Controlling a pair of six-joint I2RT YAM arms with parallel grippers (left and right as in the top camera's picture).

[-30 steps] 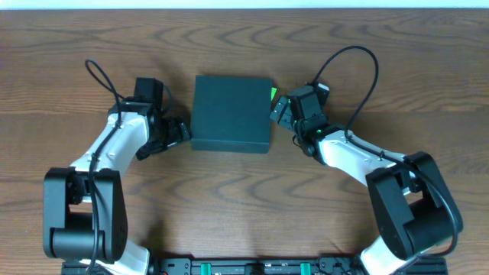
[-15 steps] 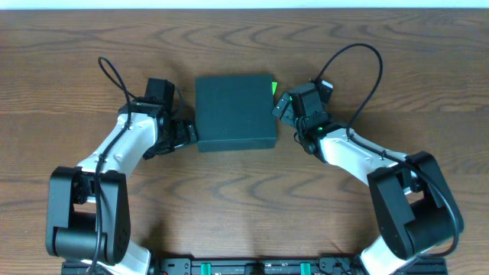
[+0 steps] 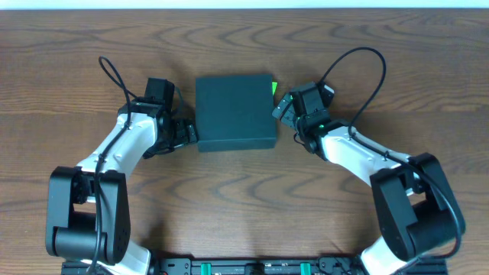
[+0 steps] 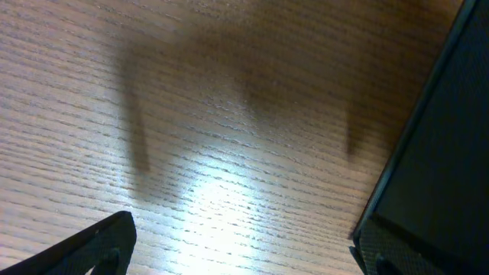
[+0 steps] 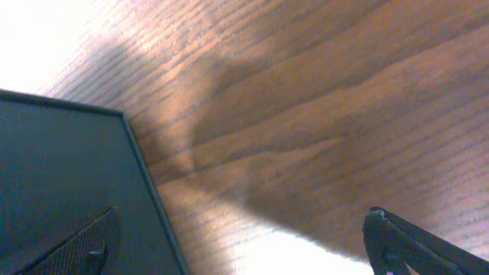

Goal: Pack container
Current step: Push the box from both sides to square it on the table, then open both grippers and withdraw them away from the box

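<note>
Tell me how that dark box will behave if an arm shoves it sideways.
The container sits flat and low on the smooth wooden table, so it will probably slide rather than tip. Its straight edges and flat lid suggest stiff walls. Its matte surface is probably not very slippery.

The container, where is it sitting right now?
In the overhead view, the container sits closed on the table, centre-back, between the left tool and the right tool.

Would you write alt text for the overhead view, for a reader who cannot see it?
A closed dark box sits on a wooden table between two robot arms. The left gripper is at its left edge, the right gripper at its right edge, near a small green thing.
</note>
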